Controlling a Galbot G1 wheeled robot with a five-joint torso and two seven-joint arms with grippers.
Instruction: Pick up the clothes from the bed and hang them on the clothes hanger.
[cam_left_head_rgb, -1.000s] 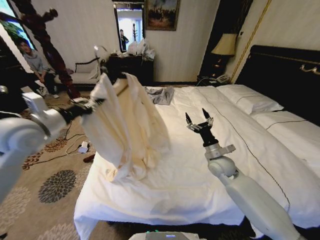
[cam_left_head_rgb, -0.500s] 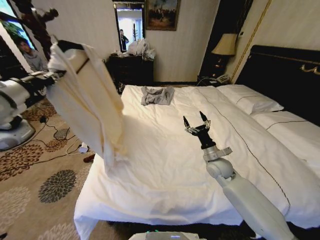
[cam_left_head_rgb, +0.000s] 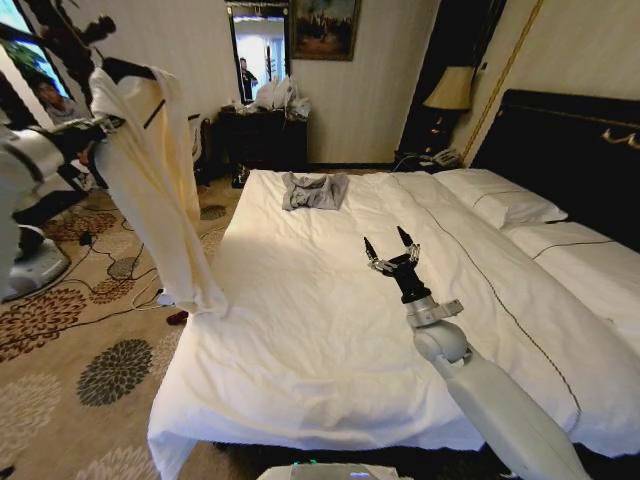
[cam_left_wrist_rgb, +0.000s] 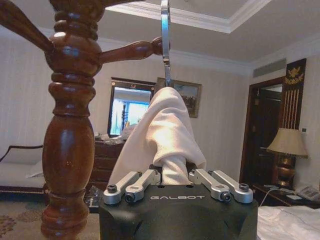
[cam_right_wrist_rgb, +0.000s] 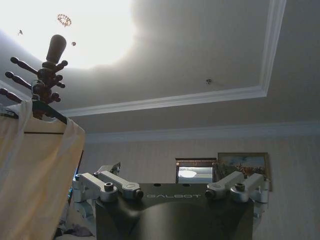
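The clothes (cam_left_head_rgb: 160, 190), a long cream garment, hang on the black clothes hanger (cam_left_head_rgb: 128, 70) at the upper left, off the side of the bed (cam_left_head_rgb: 320, 330). My left gripper (cam_left_head_rgb: 98, 128) is shut on the fabric near the collar (cam_left_wrist_rgb: 172, 175). In the left wrist view the hanger's metal hook (cam_left_wrist_rgb: 165, 45) stands against a peg tip of the reddish-brown coat stand (cam_left_wrist_rgb: 70, 140). My right gripper (cam_left_head_rgb: 392, 246) is open and holds nothing, raised over the middle of the bed. In the right wrist view the garment (cam_right_wrist_rgb: 35, 170) hangs below the coat stand's top (cam_right_wrist_rgb: 50, 65).
A small grey garment (cam_left_head_rgb: 314, 190) lies at the bed's far end. White pillows (cam_left_head_rgb: 500, 200) sit against the dark headboard (cam_left_head_rgb: 570, 140). A dark dresser (cam_left_head_rgb: 262, 135) stands at the back wall. Cables (cam_left_head_rgb: 130, 270) lie on the patterned carpet to the left.
My left arm has swung the garment up and left, off the bed to the coat stand, where it now hangs straight down. The right gripper has barely shifted.
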